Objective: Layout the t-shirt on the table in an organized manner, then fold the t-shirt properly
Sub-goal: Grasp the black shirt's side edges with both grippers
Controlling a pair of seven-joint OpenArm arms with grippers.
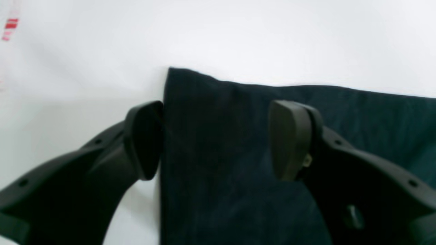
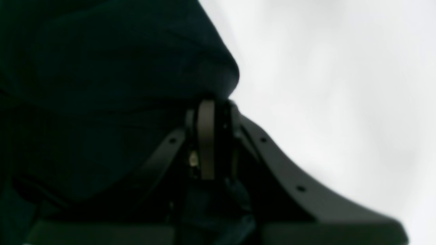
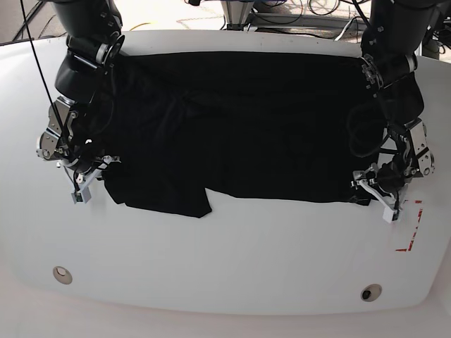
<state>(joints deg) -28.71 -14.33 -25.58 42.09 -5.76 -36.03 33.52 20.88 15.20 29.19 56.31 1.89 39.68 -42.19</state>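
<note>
The right gripper [image 3: 99, 171], at frame left, is clamped on the t-shirt [image 3: 239, 134] edge. The shirt spans the upper table [image 3: 232, 274]; bare tabletop lies below its front edge. The left gripper [image 1: 218, 139], jaws spread, straddles the right corner.

t-shirt [image 3: 246, 120] spread flat | table [image 3: 232, 260] | arms at both ends
</note>
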